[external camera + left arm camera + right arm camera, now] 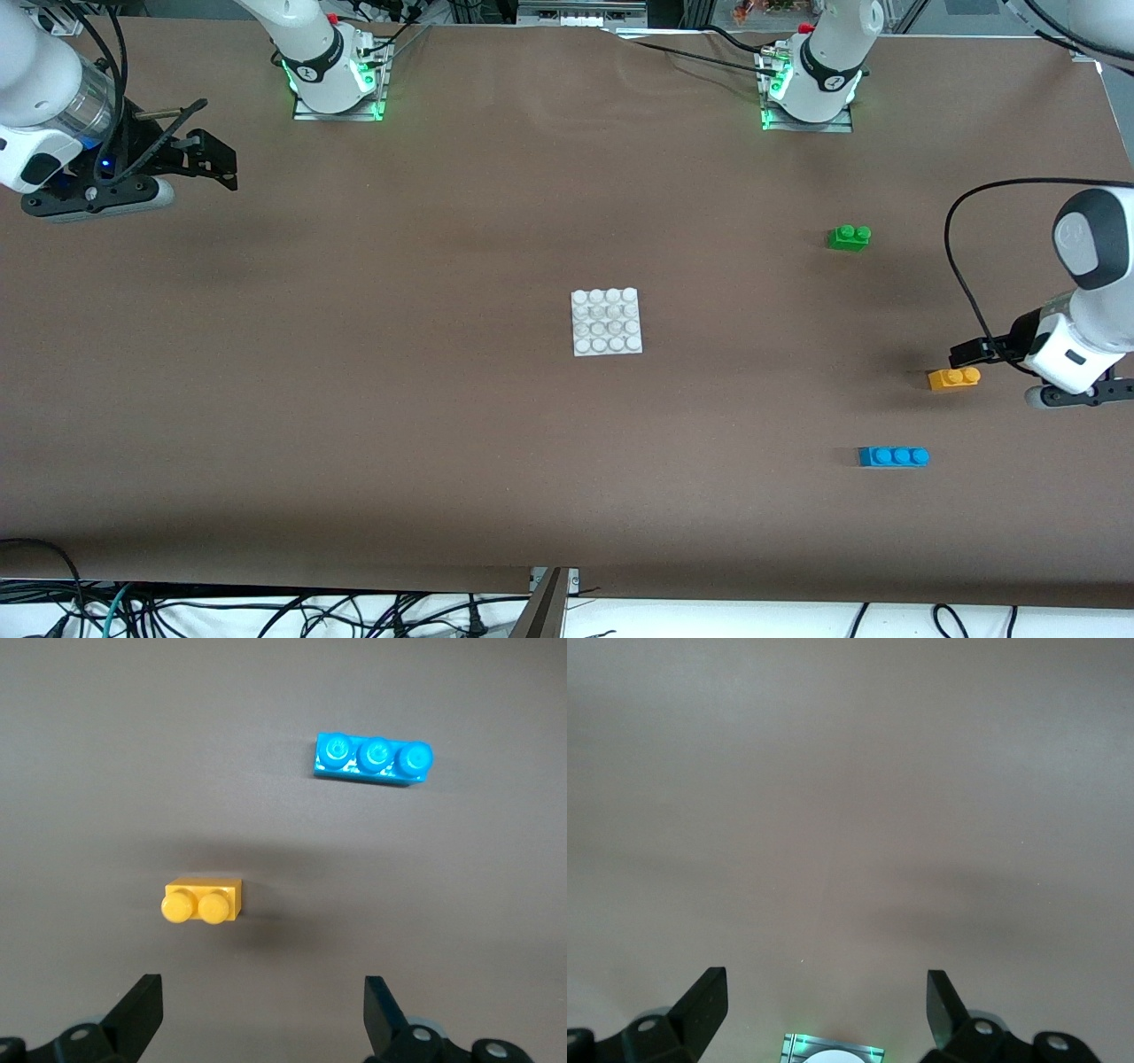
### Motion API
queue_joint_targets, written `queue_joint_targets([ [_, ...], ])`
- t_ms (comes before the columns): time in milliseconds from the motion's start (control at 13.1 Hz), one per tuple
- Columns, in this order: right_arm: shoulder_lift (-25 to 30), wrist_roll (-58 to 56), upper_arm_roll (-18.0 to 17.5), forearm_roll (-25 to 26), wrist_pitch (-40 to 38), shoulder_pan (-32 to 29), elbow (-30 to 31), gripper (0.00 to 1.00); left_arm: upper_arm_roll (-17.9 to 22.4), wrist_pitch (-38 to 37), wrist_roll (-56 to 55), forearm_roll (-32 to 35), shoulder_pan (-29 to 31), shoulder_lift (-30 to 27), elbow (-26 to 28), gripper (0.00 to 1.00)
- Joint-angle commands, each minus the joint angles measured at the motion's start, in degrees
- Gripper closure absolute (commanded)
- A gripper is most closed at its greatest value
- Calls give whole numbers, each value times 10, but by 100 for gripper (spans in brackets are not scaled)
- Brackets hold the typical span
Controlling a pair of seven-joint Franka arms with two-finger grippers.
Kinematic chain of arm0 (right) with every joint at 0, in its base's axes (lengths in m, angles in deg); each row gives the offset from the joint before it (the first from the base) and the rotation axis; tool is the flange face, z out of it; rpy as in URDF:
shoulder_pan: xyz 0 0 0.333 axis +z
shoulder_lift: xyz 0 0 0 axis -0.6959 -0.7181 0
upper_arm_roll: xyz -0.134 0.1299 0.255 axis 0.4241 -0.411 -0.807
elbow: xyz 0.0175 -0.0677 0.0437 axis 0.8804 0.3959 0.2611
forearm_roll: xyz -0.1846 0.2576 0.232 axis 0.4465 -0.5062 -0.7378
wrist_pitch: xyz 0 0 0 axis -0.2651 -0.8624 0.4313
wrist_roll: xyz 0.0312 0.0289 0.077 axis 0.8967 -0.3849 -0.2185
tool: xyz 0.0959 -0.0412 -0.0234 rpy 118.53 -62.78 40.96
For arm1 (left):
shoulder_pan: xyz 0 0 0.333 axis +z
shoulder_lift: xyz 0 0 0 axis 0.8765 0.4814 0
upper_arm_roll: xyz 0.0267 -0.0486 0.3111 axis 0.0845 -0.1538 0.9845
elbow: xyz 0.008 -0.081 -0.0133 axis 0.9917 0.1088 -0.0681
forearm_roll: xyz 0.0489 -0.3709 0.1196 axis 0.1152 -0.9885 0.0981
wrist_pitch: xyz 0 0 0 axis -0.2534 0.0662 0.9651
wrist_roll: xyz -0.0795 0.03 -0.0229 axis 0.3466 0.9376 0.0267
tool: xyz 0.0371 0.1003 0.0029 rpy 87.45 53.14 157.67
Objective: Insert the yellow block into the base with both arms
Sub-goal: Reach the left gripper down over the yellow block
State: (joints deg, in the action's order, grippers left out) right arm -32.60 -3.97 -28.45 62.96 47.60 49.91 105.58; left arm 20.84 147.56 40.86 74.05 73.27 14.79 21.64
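Note:
The yellow block (pixel 953 378) (pixel 202 901), a small two-stud brick, lies on the brown table near the left arm's end. My left gripper (pixel 964 354) (pixel 263 992) hangs well above the table close beside it, open, with nothing between its fingers. The white base (pixel 607 322) with its grid of studs lies flat at the table's middle. My right gripper (pixel 215 161) (pixel 826 992) waits open and empty over bare table at the right arm's end, away from every brick.
A green two-stud brick (pixel 849 237) lies farther from the front camera than the yellow block. A blue three-stud brick (pixel 893 456) (pixel 373 757) lies nearer to it. The right arm's base plate (pixel 833 1050) glows green in the right wrist view.

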Motion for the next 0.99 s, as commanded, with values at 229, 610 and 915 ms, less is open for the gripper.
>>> queue_joint_targets([
  [229, 1, 20, 7, -1, -7, -11, -12, 1, 1, 60, 36, 10, 39, 78, -5, 0],
  [610, -4, 20, 8, 7, -12, -10, -40, 1, 16, 128, 37, 10, 39, 115, -1, 0],
  [915, -14, 21, 8, 1, -6, -11, -51, 1, 16, 129, 37, 10, 39, 124, 1, 0],
])
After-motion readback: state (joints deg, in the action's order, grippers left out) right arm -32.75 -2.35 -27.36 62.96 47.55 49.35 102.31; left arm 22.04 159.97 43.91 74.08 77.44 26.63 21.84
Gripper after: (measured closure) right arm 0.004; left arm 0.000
